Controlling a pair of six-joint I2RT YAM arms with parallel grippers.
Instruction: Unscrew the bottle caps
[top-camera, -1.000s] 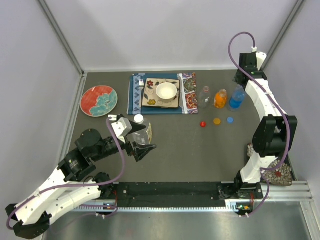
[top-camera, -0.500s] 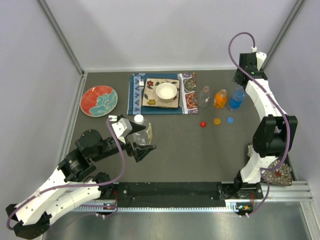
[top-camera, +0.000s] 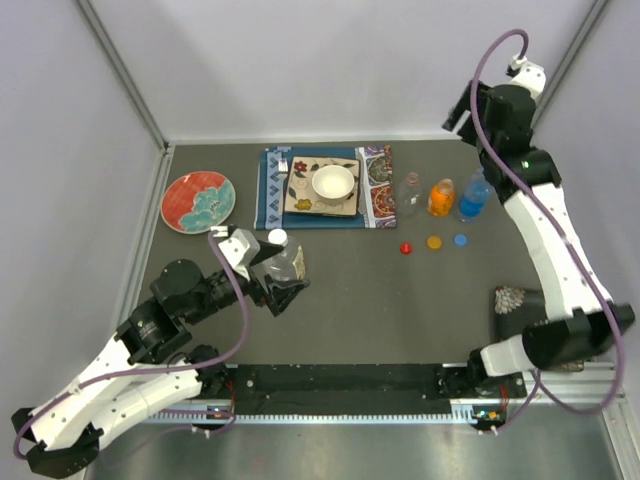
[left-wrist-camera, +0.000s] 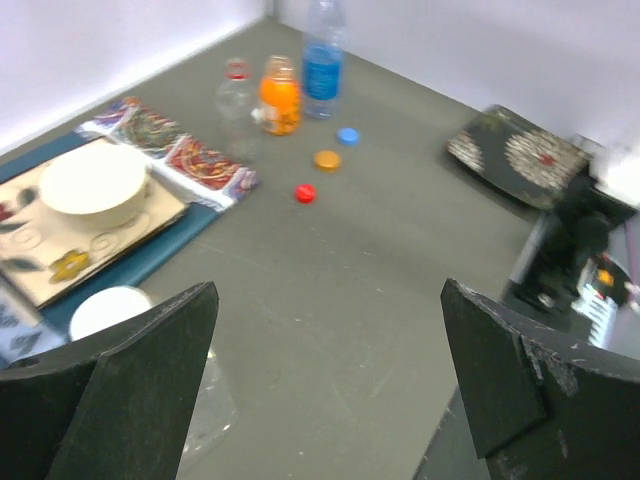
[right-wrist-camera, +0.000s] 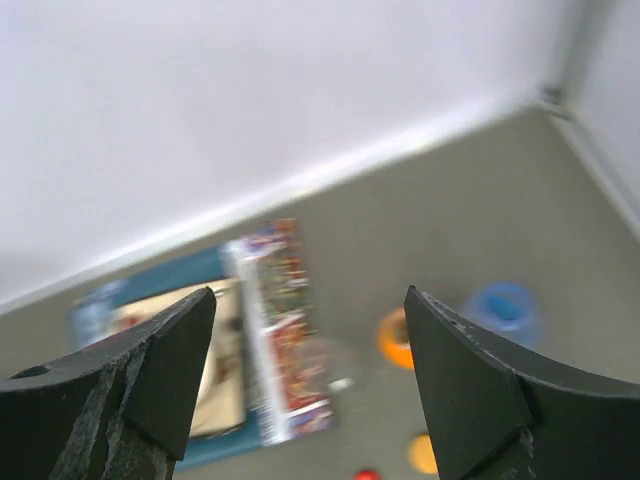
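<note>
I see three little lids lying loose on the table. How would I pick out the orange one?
Start at the patterned cloth at the far middle of the table. Just to its right stands an orange bottle, and three small caps lie in a line in front of it. The orange cap is the middle one, between the red cap and the blue cap.

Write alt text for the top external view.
The left gripper hangs open by a white-capped clear bottle; across the table, a red cap, orange cap and blue cap lie before three bottles, with the right arm raised above them.
</note>
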